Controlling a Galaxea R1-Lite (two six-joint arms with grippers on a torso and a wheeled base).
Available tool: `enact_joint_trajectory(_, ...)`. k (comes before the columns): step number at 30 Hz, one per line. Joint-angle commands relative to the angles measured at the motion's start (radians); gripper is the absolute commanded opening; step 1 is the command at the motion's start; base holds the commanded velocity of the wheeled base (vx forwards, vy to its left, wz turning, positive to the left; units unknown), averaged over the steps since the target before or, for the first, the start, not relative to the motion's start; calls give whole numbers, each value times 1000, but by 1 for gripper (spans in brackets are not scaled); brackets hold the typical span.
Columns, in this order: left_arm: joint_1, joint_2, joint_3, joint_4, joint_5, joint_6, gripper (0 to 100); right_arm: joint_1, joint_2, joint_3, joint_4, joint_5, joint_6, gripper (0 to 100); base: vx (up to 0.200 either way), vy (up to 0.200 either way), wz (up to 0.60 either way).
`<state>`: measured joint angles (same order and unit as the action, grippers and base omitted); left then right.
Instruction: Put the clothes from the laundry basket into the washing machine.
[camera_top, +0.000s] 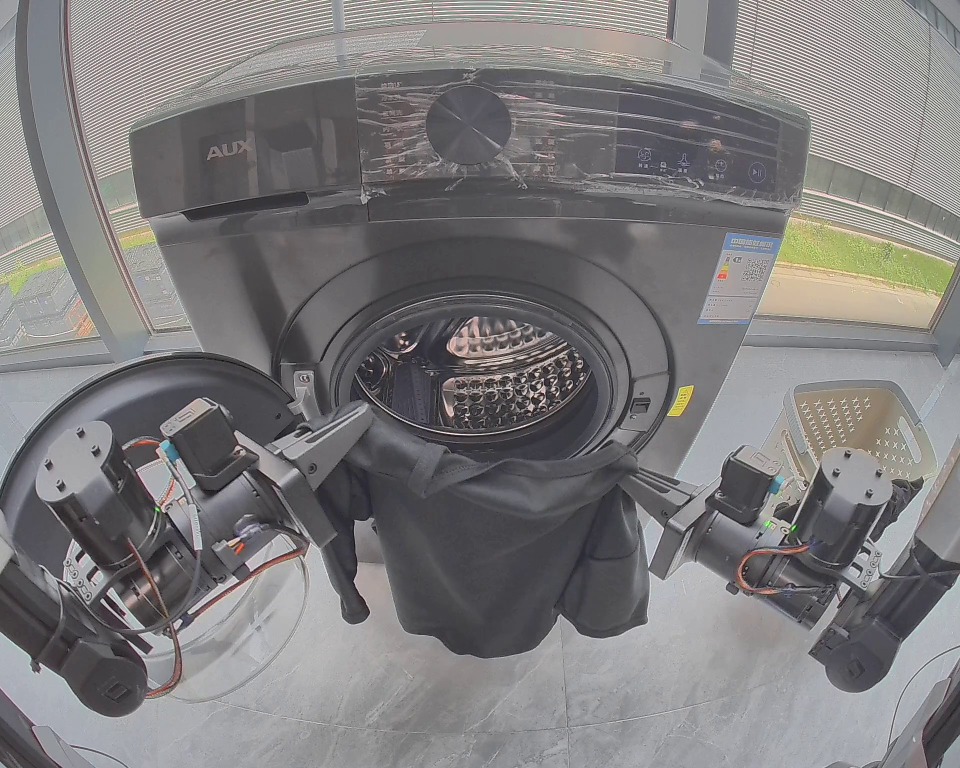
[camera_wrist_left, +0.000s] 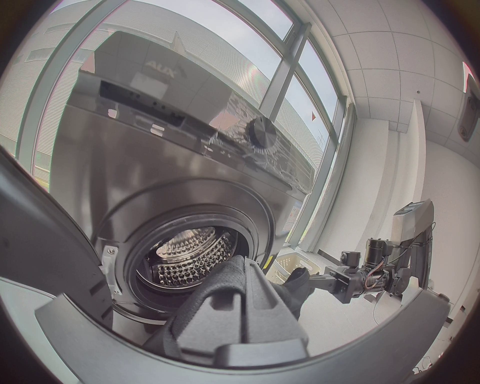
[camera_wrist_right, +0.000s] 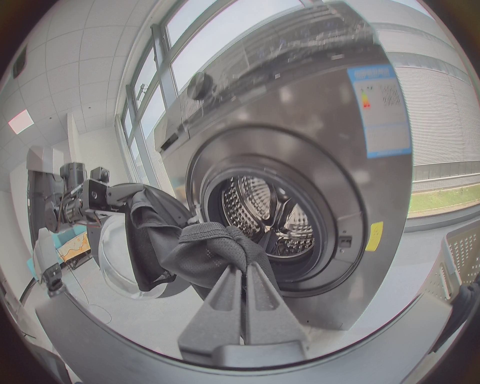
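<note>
A dark grey garment (camera_top: 500, 550) hangs stretched between my two grippers, just in front of the washing machine's open drum (camera_top: 480, 375). My left gripper (camera_top: 358, 418) is shut on its left corner, and my right gripper (camera_top: 632, 482) is shut on its right corner. The cloth's top edge sags at the height of the drum's lower rim. In the left wrist view the fingers (camera_wrist_left: 245, 295) pinch dark fabric (camera_wrist_left: 220, 285). In the right wrist view the fingers (camera_wrist_right: 245, 295) clamp bunched fabric (camera_wrist_right: 210, 250). The white laundry basket (camera_top: 860, 425) stands on the floor at the right.
The machine's round door (camera_top: 140, 400) is swung open to the left, behind my left arm. Something dark lies inside the drum (camera_top: 410, 385). Grey tiled floor (camera_top: 500, 700) lies below the hanging cloth. Windows stand behind the machine.
</note>
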<state>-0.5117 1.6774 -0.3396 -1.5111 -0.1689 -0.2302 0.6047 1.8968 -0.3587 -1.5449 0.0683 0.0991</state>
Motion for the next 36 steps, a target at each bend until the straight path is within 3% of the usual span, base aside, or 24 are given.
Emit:
enact_joint_trajectory(1,15,-48,10,2,-1,-1,0,-3,-70,0,-1,-2,2,0,0,0,0)
enact_joint_trajectory(6,16,-39,30,2,0,11,0,-3,-73,-72,-1,-50,16,0,0,0,0)
enact_joint_trajectory(14,19,-41,31,2,6,15,0,-8,-101,-111,-1,-65,28,0,0,0,0)
enact_joint_trajectory(21,19,-39,33,2,9,71,0,-3,-117,-164,-1,-94,44,0,0,0,0)
enact_joint_trajectory(36,25,-39,30,2,9,72,0,6,-117,-154,-1,-96,47,0,0,0,0)
